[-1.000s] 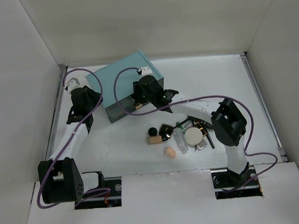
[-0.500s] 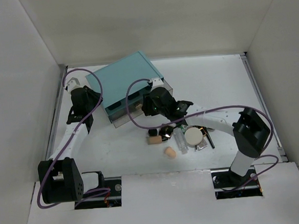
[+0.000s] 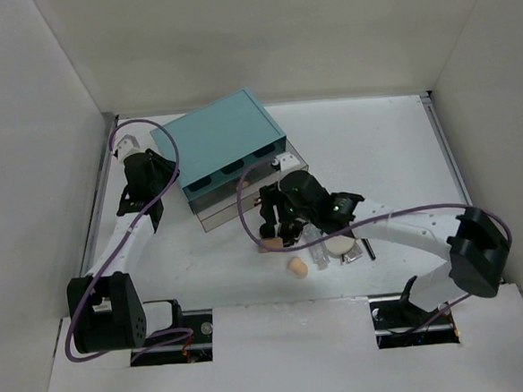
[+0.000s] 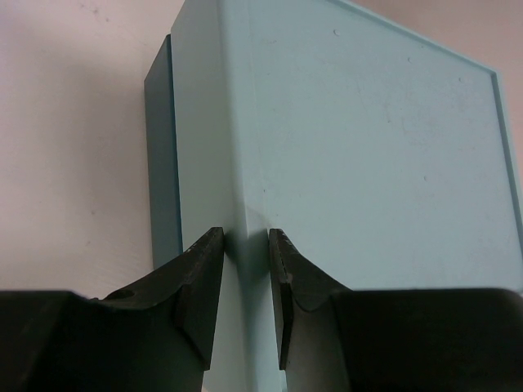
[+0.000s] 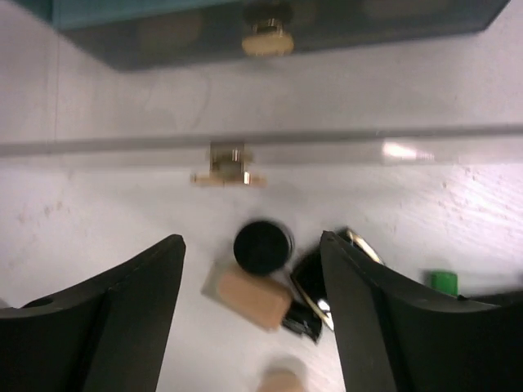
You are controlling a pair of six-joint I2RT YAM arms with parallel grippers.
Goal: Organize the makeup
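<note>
The right gripper (image 5: 252, 238) hovers, jaws apart, above the small tan cylinder (image 5: 249, 296) on the white tabletop (image 5: 106, 204), probably light, stiff and roll-prone, best pinched mid-length, while the left gripper (image 4: 245, 245) clamps a corner of the teal box (image 4: 368, 163).

Teal drawer box (image 3: 222, 145), gold handle (image 5: 265, 39); black round compact (image 5: 262, 245), tan cylinder (image 5: 249, 296), peach sponge (image 3: 296, 265), cream puff (image 3: 339, 243), white table (image 3: 375, 152).

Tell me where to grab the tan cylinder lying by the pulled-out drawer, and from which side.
Pinch the tan cylinder at mid-length across its narrow width, coming straight down from above: it lies on its side, slanted, so its long flanks face sideways. The black round compact crowds one flank, so the open right claw likely needs turning to match the slant.
</note>
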